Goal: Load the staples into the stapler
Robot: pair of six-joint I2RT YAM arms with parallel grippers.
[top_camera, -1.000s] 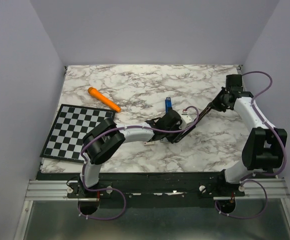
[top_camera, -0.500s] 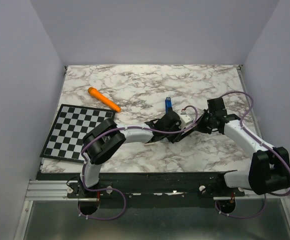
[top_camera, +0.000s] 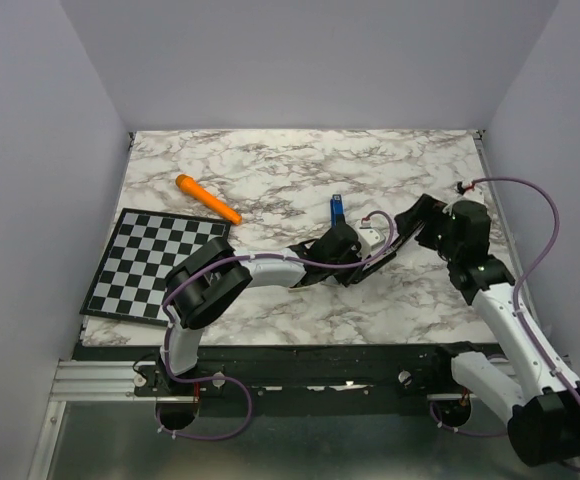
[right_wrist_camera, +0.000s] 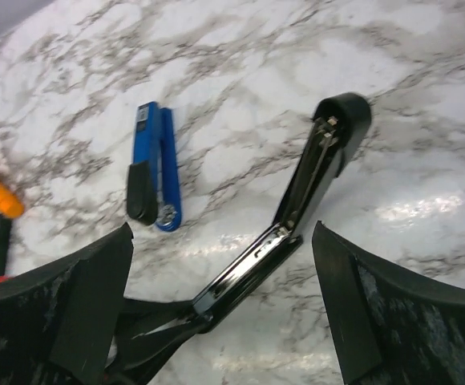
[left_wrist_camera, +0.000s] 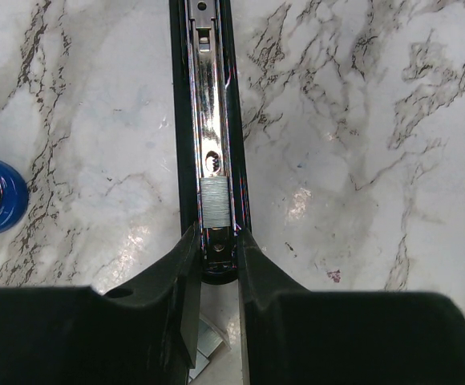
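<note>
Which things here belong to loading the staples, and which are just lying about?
In the job:
black stapler, opened up
staples, a grey strip in the stapler's chrome channel
left pincer, closed on the stapler's end
right pincer, open, holding nothing

Lying about:
blue stapler
orange marker
checkerboard mat

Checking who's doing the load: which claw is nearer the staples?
Left. The left claw straddles the end of the black stapler's rail, right beside the staples lying in the channel. The right claw is open, off toward the stapler's other end, away from the staples.
</note>
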